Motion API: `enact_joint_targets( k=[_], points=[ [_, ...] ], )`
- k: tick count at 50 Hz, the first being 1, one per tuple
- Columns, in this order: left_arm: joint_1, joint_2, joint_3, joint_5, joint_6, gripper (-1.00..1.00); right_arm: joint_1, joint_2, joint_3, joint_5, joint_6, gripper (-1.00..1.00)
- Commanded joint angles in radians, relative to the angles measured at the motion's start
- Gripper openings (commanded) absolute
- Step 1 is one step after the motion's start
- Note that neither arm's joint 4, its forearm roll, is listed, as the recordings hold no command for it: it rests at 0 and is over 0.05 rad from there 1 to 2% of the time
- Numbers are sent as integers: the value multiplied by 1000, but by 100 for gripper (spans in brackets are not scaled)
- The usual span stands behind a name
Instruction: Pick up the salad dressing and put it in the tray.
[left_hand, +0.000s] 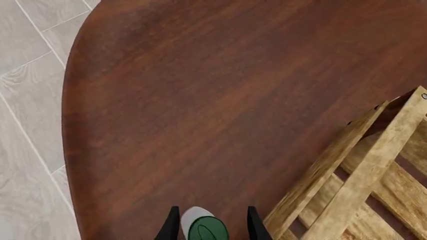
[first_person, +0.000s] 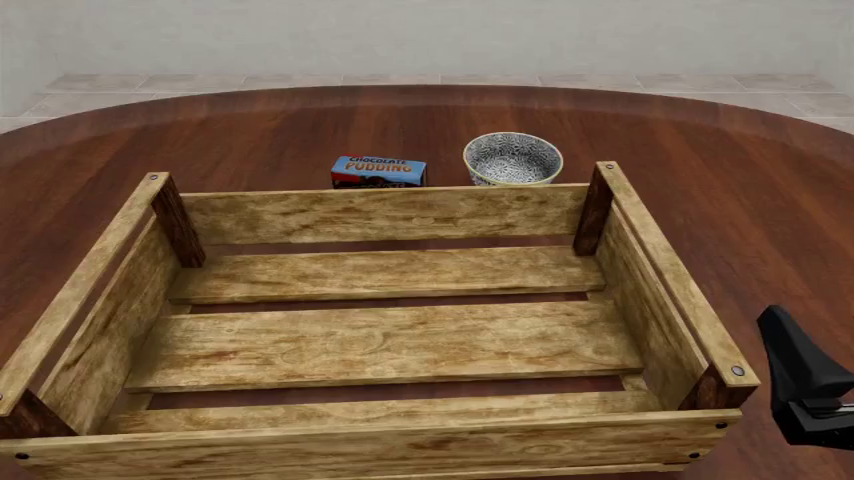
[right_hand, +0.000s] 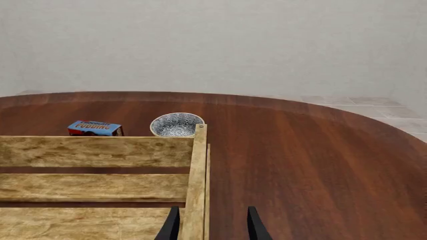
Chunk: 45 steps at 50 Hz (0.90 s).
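fingers (left_hand: 172, 226) around white, green-capped salad dressing (left_hand: 203, 227)

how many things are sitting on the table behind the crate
2: the blue pudding box behind the crate's far wall toward the left, and the speckled bowl just to its right. More could be hidden behind the wall.

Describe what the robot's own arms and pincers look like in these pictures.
Little shows. The left pincer appears as two slim black fingers tapering to points, matte and unmarked. The right pincer looks the same in its wrist view: two dark, pointed, slightly curved blades. In the front view, the right arm's end is a black, angular, faceted body at the frame's edge. No cables, labels or markings are visible.
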Motion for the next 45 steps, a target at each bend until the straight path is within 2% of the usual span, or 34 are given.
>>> enact_joint_targets(
  k=[1, 24, 43, 45],
  points=[
    [-1, 7, 22, -1, -3, 100, 0, -3, 0, 2, -2, 100],
    [-39, 40, 92, -36, -69, 100, -1, -4, 0, 2, -6, 100],
    [25, 153, 114, -145, -31, 100, -3, -16, 0, 17, -6, 100],
    [20, 162, 122, -152, -48, 100, -4, -8, -1, 9, -6, 100]
  ],
)
